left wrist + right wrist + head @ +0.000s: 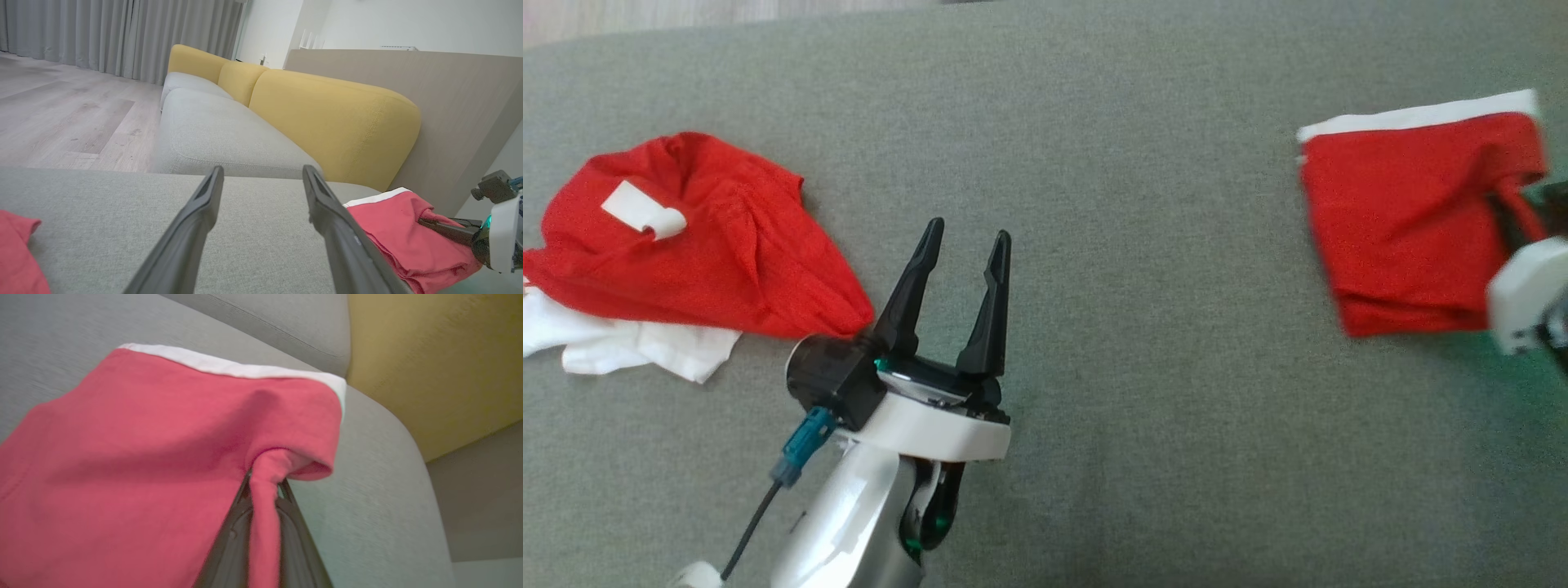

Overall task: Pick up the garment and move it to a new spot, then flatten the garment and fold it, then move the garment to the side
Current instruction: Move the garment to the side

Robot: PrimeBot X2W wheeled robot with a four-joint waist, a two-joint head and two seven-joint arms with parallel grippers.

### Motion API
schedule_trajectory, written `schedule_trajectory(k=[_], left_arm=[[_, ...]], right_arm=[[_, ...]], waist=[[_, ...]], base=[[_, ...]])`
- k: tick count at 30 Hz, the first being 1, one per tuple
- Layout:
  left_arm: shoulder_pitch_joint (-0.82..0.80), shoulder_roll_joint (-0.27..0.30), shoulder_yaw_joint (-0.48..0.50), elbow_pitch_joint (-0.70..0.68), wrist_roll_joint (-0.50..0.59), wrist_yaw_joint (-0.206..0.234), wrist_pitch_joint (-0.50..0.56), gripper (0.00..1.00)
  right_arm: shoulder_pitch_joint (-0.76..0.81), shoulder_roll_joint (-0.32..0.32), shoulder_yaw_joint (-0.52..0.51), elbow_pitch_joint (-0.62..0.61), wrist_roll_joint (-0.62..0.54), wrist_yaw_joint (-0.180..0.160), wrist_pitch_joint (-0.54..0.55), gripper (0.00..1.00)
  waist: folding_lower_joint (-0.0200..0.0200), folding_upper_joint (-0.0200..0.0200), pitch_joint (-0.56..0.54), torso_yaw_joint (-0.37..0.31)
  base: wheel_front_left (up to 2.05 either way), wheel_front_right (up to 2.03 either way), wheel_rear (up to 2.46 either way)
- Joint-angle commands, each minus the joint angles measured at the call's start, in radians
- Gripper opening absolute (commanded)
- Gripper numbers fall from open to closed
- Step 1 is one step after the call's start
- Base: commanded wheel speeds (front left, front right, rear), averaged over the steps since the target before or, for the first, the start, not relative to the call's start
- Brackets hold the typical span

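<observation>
A folded red garment (1405, 220) with a white band along its far edge lies at the right of the grey cushion (1111, 122). My right gripper (1505, 206) is shut on the garment's near right edge, and a pinched ridge of red cloth (263, 486) runs between its dark fingers. From the left wrist view, the same garment (392, 228) and the right gripper (427, 223) sit at the lower right. My left gripper (969, 233) stands open over bare cushion at the middle, holding nothing (263, 171).
A crumpled red and white cloth pile (686, 237) lies at the left, close to my left wrist (16, 253). Yellow backrests (327, 118) and a wooden panel stand beyond the cushion. Wood floor (61, 114) lies past the far edge.
</observation>
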Motion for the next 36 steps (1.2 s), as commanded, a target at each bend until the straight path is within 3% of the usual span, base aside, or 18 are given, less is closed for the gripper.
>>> schedule_trajectory(k=[1, 10, 15, 19, 20, 21, 30, 36], left_arm=[[-0.047, 0.004, 0.02, -0.037, 0.002, 0.003, -0.005, 1.0], [-0.077, 0.004, 0.016, -0.038, 0.019, -0.006, -0.005, 1.0], [-0.087, 0.004, 0.019, -0.034, 0.022, -0.011, -0.005, 1.0], [-0.087, 0.004, 0.019, -0.03, 0.022, -0.012, -0.005, 1.0], [-0.086, 0.004, 0.02, -0.028, 0.022, -0.012, -0.005, 1.0], [-0.084, 0.004, 0.022, -0.027, 0.022, -0.013, -0.005, 1.0], [-0.059, 0.004, 0.064, -0.023, 0.03, -0.011, -0.005, 1.0], [-0.021, 0.004, 0.116, -0.033, 0.033, -0.008, -0.005, 1.0]], right_arm=[[-0.032, -0.036, 0.011, -0.026, 0.01, -0.001, 0.001, 0.0], [-0.06, -0.234, 0.058, 0.014, 0.099, -0.001, 0.03, 0.0], [-0.083, -0.278, 0.041, 0.068, 0.104, -0.001, 0.017, 0.0], [-0.101, -0.265, 0.018, 0.113, 0.103, -0.001, 0.0, 0.0], [-0.105, -0.26, 0.013, 0.121, 0.098, -0.001, -0.009, 0.36], [-0.108, -0.253, 0.008, 0.13, 0.096, -0.001, -0.017, 1.0], [-0.126, -0.167, -0.025, 0.166, 0.089, -0.001, -0.07, 1.0], [-0.119, -0.079, -0.038, 0.109, 0.119, -0.001, -0.131, 1.0]], waist=[[0.0, 0.0, 0.008, 0.0], [0.0, 0.0, 0.073, 0.022], [0.0, 0.0, 0.096, 0.036], [0.0, 0.0, 0.094, 0.041], [0.0, 0.0, 0.091, 0.042], [0.0, 0.0, 0.088, 0.041], [0.0, 0.0, 0.016, 0.018], [0.0, 0.0, -0.067, -0.009]], base=[[0.0, 0.0, 0.0], [0.0, 0.0, 0.0], [0.0, 0.0, 0.0], [0.0, 0.0, 0.0], [0.0, 0.0, 0.0], [0.0, 0.0, 0.0], [0.0, 0.0, 0.0], [0.0, 0.0, 0.0]])
